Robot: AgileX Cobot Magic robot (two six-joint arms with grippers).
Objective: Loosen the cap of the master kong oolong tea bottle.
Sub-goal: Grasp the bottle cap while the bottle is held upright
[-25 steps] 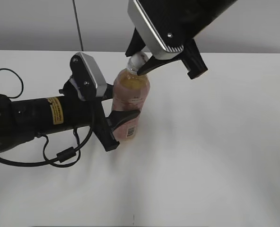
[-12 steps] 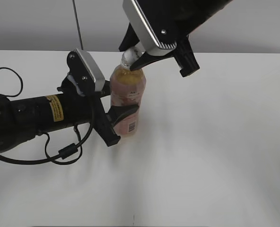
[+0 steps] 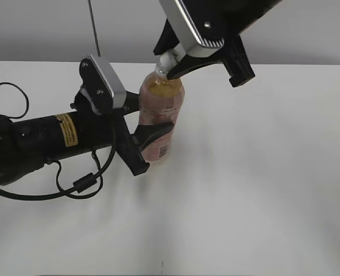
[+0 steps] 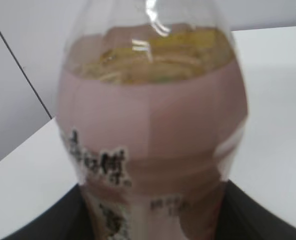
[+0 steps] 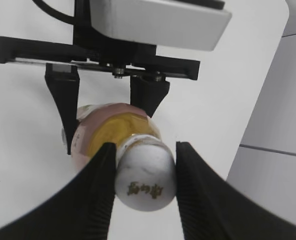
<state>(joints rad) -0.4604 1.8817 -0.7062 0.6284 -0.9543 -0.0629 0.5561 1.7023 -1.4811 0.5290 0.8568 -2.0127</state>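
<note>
The master kong oolong tea bottle (image 3: 161, 115) is held tilted above the white table, amber tea above a pale pink label with a barcode. My left gripper (image 3: 150, 141) is shut on its lower body. In the left wrist view the bottle (image 4: 153, 140) fills the frame, with dark fingers (image 4: 48, 220) on both sides. My right gripper (image 3: 171, 62) is shut on the white cap (image 3: 169, 58) from above. In the right wrist view the cap (image 5: 145, 177) with its dark-green mark sits pinched between the two black fingers (image 5: 95, 190), and the bottle (image 5: 115, 132) shows below it.
The white table (image 3: 262, 190) spreads to the right and front. A black cable (image 3: 72, 187) loops under the left arm at the left. A grey wall (image 3: 43, 29) rises behind the table's far edge.
The bottle top and my right gripper swung left, then back right and slightly up, tilting the bottle. Both grips stayed shut. The left gripper shifted a little with the bottle.
</note>
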